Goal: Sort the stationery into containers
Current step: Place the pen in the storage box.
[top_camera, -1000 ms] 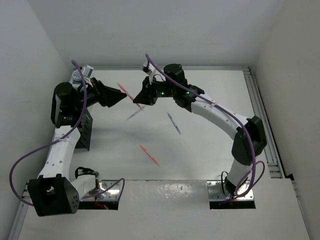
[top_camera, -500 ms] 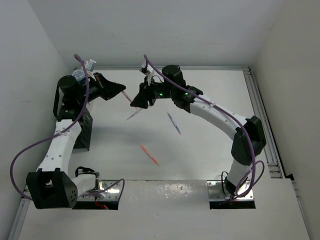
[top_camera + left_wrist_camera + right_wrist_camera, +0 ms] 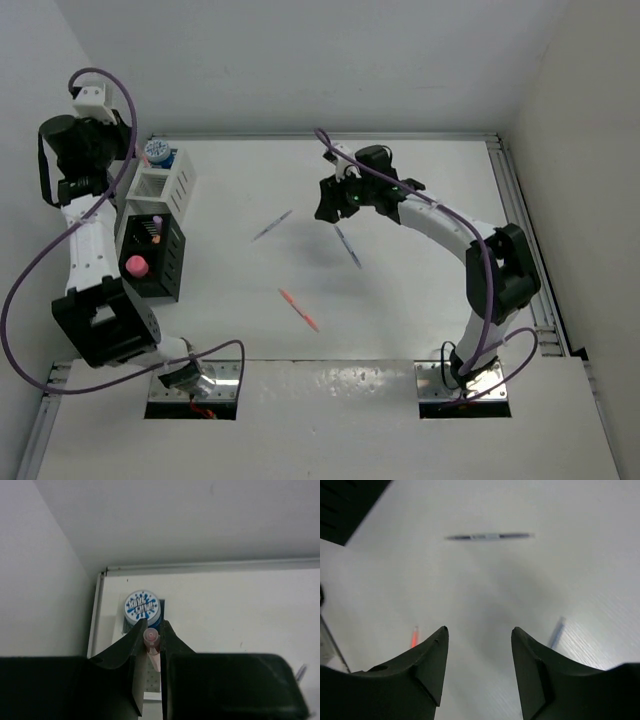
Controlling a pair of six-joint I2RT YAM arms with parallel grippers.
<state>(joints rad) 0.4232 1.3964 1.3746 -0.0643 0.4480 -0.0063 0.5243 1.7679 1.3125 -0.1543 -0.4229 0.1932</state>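
My left claw (image 3: pixel 151 630), up over the table's far-left corner, is clenched on a pink pen (image 3: pixel 151 637). The blue-capped jar (image 3: pixel 142 607) sits just ahead of its tips, at the far end of the white organiser (image 3: pixel 180 185). My right claw (image 3: pixel 479 630) hangs released and empty above the table (image 3: pixel 420 300), where a purple pen (image 3: pixel 490 536), a blue pen (image 3: pixel 556 632) and an orange pen (image 3: pixel 414 637) lie apart.

The left arm (image 3: pixel 85 255) and right arm (image 3: pixel 440 222) are white tubes with black joint housings, each with a looping purple cable (image 3: pixel 97 70). The left pincer (image 3: pixel 153 624) and right pincer (image 3: pixel 479 630) have matte black wedge fingers (image 3: pixel 427 665).
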